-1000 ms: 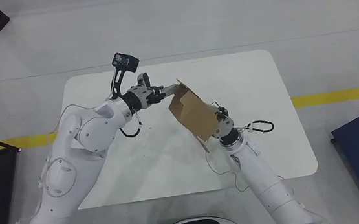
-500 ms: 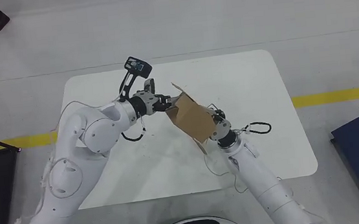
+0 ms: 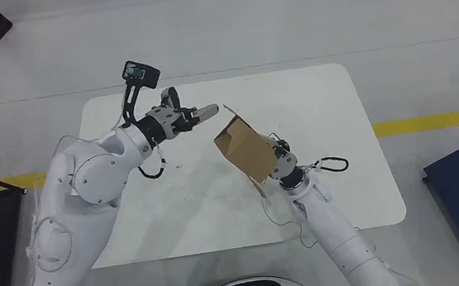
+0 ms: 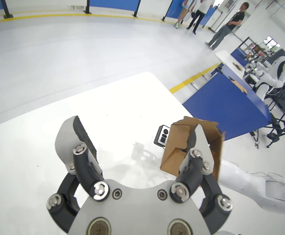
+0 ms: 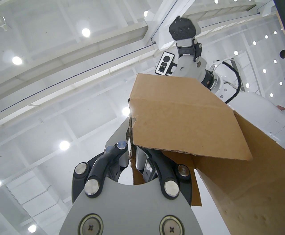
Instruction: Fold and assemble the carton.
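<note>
Top view: brown corrugated cardboard carton, partly folded with one end open, is tilted above the white rounded-corner table. The right gripper is at the carton's edge on the robot's side, clamped on it. The left gripper is just beside the carton's far corner on the left side. There is a small gap and no contact, and the fingers are spread wide with nothing between them.

Left wrist view: the left gripper's ribbed pads are far apart and empty. The carton is beyond one finger, open end toward this camera, with inner flaps visible. A small black-and-white camera module sits right beside the carton. Table surface shows below the carton.

Right wrist view: the right gripper is closed narrow, pinching one cardboard wall of the carton between its fingers. The carton rises straight off that grip, with one flap angled outward. The left gripper's dark pad shows past the carton's far edge, apart from it.
</note>
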